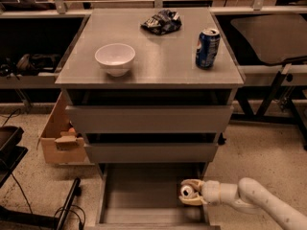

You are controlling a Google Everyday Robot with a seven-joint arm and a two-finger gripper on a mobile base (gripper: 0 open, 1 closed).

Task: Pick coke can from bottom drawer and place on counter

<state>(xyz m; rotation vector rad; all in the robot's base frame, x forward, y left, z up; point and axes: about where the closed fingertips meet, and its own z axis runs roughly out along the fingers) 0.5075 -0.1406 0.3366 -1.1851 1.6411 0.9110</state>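
The bottom drawer (139, 195) is pulled open below the two shut upper drawers, showing its bare grey floor. My gripper (188, 192) reaches in from the right, at the drawer's right side. Its fingers (193, 182) sit above and below the coke can (186, 191), closed around it. Only the can's round silver top faces the camera. The red body is mostly hidden by the fingers. The counter (153, 56) is the flat grey top of the cabinet, well above the gripper.
On the counter stand a white bowl (115, 58), a blue Pepsi can (207, 48) and a crumpled dark chip bag (161, 21). A cardboard box (60, 138) sits on the floor left of the cabinet. Black table frames stand on the right.
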